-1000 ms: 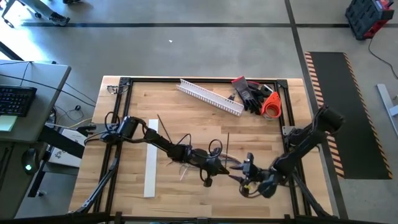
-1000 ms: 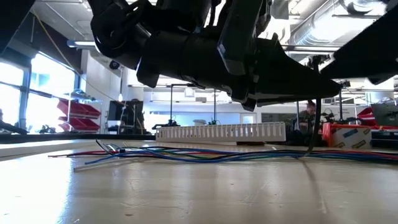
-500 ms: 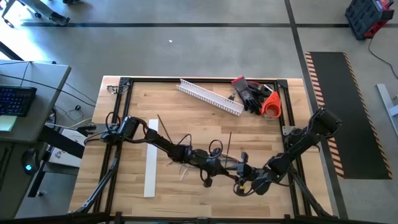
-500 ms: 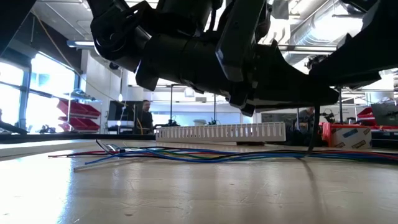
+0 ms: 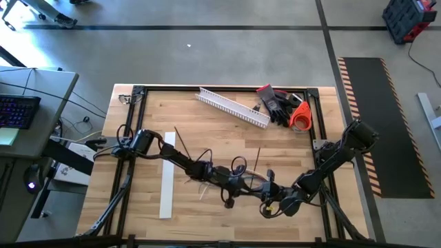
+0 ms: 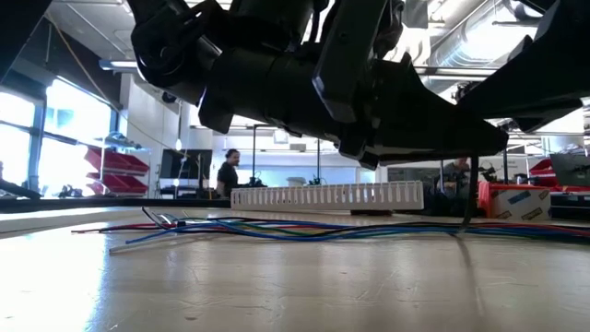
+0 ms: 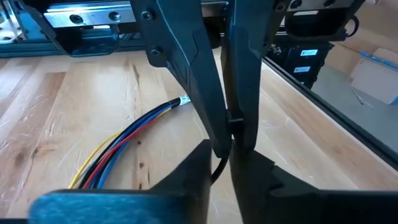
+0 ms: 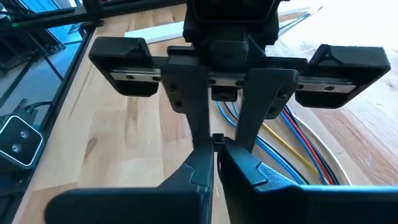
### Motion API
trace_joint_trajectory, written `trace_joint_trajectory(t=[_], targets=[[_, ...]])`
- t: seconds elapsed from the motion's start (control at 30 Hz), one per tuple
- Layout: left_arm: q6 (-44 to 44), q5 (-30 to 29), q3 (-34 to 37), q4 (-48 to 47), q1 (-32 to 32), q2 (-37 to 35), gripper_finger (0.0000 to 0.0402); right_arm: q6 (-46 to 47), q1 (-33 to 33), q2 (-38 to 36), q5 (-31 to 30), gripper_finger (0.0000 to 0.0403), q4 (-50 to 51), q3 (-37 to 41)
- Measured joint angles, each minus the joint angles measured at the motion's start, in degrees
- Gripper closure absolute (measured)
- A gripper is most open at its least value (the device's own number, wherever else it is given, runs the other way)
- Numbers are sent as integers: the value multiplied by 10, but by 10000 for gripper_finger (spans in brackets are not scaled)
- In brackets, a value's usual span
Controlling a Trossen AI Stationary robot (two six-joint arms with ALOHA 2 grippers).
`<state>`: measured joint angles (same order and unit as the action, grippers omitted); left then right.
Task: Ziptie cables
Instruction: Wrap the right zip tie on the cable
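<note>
Front of the table (image 5: 207,227), middle: both arms are in low and nose to nose. The right gripper (image 7: 232,132) is clenched, tips pressed together with a small dark bit right at them. Facing it, tip to tip, is the left gripper (image 8: 216,140); whether that one is gripping or let go, can't tell. A thin dark strap (image 6: 471,189) hangs from where they meet down to the wood, standing close to upright.

Just under and behind the tips lie the cables (image 7: 130,140): blue, red, yellow and dark strands running side by side, flat on the table, passing beneath both grippers. In the low view they stretch across almost the whole width of the picture, loose at one end where a few strands splay out.

Under the left arm, well apart from the bunch, a flat white strip (image 5: 167,176) lies lengthwise on the wood.

Farther back, the white slotted channel (image 5: 233,107) sits at an angle near the far edge. Beside it on the right, a pair of dark gloves (image 5: 275,103) with red trim, touching an orange tool (image 5: 300,116) in the far right corner.

Off the table to the left, a desk with a keyboard (image 5: 17,110). Beyond the table, deep in the room, a person (image 6: 228,171) stands by the benches
</note>
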<state>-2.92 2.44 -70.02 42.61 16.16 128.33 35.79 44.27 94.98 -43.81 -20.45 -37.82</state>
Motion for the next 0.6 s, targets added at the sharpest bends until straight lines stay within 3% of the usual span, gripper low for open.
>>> trace_joint_trajectory(t=[0.1, 0.27, 0.6], targets=[[7, -8, 0, 0, 3, 0, 331, 5, 0, 0, 6, 401, 5, 0], [51, -79, 0, 1, 24, 0, 322, 15, 0, 0, 8, 402, 11, 0], [82, -129, 0, 5, 42, 0, 396, 17, 10, 0, -3, 403, 12, 0]])
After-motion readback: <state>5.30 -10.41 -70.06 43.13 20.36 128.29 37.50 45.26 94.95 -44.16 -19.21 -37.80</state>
